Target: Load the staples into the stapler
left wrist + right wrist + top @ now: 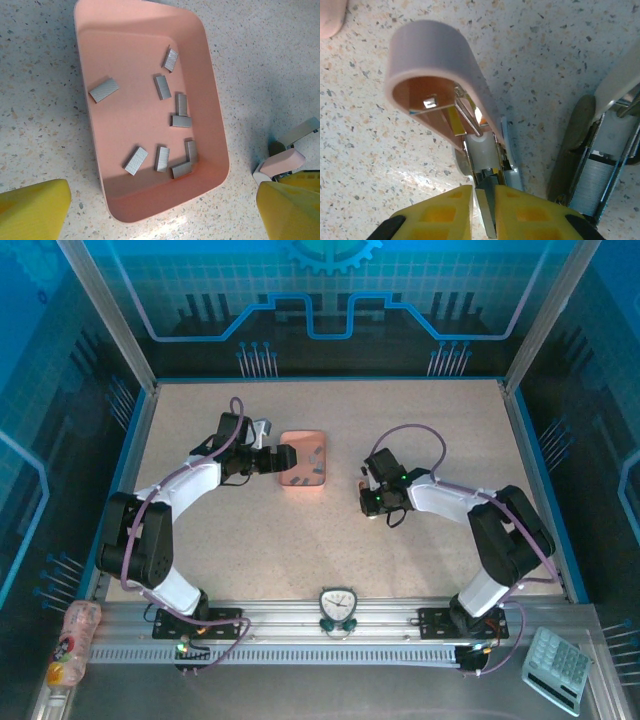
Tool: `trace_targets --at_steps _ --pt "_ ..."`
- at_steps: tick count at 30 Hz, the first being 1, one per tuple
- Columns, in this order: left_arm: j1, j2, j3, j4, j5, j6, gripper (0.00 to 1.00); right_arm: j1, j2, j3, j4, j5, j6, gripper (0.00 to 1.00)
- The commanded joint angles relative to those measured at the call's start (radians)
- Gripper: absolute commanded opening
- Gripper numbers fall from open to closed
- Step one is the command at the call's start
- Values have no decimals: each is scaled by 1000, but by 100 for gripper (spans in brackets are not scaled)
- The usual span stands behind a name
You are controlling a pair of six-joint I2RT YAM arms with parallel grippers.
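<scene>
Pinching a grey stick of staples at the open magazine of the stapler, the right gripper has its yellow fingers almost pressed together, with only that metal between them. The left gripper hangs over the left side of the tray with its fingers spread wide, touching nothing.

The stapler is pale pink with silvery parts. Its rounded pink lid is swung up and open, showing a brown underside, a small metal tab and a wire spring. It sits low over the speckled worktop near the middle, just to the right of the tray and apart from it. Right of it, in the right wrist view, stands more silvery metal with a ribbed grey face; I cannot tell what it belongs to.

Nine dark grey staples lie scattered flat inside the salmon-pink tray, two of them touching near its lower right corner.

Along the near edge, a small clock sits between the arm bases, and a calculator lies at the right corner.
</scene>
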Motion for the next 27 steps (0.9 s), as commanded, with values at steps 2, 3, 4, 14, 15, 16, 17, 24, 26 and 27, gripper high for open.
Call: trace_targets --at_steps 2,3,4,14,15,16,17,24,26,27 --pt "13 10 2 9 25 12 97 -7 23 23 -24 11 -15 17" --pt "13 9 2 9 25 12 97 -7 25 24 -24 11 -15 17" --pt "13 10 2 8 25 12 97 -7 28 24 -23 11 -16 15" --pt "13 9 4 7 25 11 97 -7 16 21 -16 1 -20 3" --pt "13 10 4 7 25 12 97 -7 10 18 -14 -2 -21 2" --pt "13 10 4 7 25 12 97 -10 4 18 -12 -7 -23 1" --pt "13 10 3 7 25 12 97 -9 -4 15 -8 -15 -26 1" --pt "13 5 -1 19 40 11 96 -19 -79 -19 48 -86 -26 0" --pt "12 0 -4 33 73 23 94 -24 -106 -28 65 -110 -25 0" --pt "13 -6 -9 46 89 28 93 -27 -121 -28 74 -125 -23 0"
